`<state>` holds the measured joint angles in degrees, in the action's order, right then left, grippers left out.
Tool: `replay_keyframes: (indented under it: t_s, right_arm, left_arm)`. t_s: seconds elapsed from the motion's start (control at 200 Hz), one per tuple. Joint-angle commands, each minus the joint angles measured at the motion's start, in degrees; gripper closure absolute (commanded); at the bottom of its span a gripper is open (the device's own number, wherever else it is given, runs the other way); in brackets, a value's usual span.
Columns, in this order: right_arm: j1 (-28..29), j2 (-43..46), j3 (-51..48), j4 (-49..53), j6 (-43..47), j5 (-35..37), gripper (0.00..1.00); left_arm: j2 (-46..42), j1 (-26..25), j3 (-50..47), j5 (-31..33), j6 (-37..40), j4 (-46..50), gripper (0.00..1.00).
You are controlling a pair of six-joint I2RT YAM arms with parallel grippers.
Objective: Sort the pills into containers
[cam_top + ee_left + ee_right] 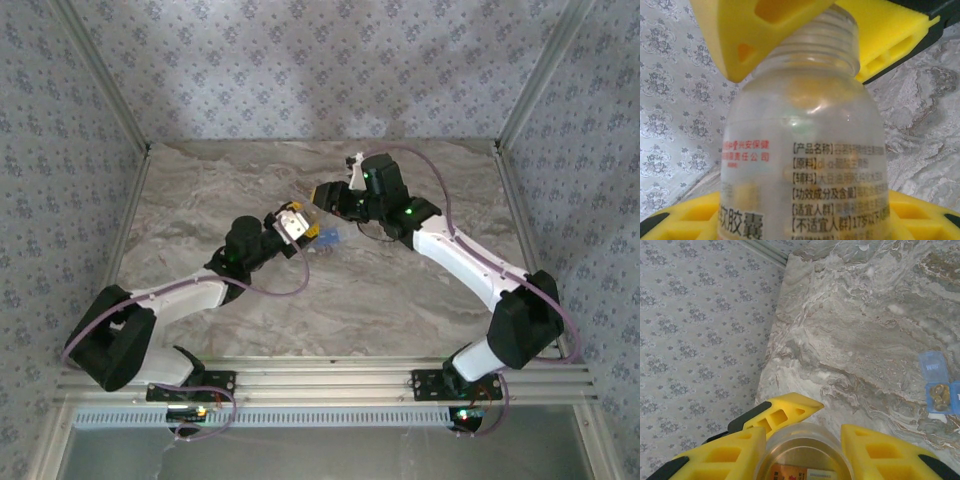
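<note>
From above, the left claw and the right claw meet nose to nose near the middle of the surface. The blue pill box lies flat on the marble just beside them, on the side toward the near edge and apart from both.

In the left wrist view, a clear bottle with a printed label and a bare threaded neck stands between this claw's yellow fingers, which pinch its lower body. The other claw's yellow fingers sit on either side of the neck at the top.

In the right wrist view, this claw's fingers press on the bottle's clear threaded neck from both sides, so it is clamped on the bottle too. The pill box lies on the surface off to the right, well apart from the fingers, one compartment lid folded open and yellowish pills in the cell beside it
</note>
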<state>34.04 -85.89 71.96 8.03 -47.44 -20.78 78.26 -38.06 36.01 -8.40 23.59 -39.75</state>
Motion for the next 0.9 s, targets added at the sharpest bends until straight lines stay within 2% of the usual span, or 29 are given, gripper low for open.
replay_keyframes:
  t_s: [0.0,0.34,0.71,0.82,0.895]
  right_arm:
    - [-1.08,-1.85,3.00,-3.33,-1.48,7.18,0.64]
    - [-1.32,-0.70,3.12,-2.22,0.06,7.91,0.54]
    - [-2.12,1.97,3.30,-1.33,1.46,8.91,0.49]
    - [-5.30,3.54,3.67,-1.81,4.46,7.26,0.49]
    - [-9.14,4.22,4.81,-4.48,12.67,1.74,0.50]
  left_arm:
    - [-0.44,-4.37,-0.24,-11.19,3.83,-8.50,1.00]
    - [0.53,-4.38,-0.86,-11.03,2.69,-9.65,1.00]
    - [1.19,-4.27,-0.78,-10.98,1.80,-9.54,1.00]
    - [1.35,-3.50,-0.98,-12.82,-0.01,-10.27,1.00]
    - [1.44,-0.63,-1.13,-17.49,-3.74,-11.25,1.00]
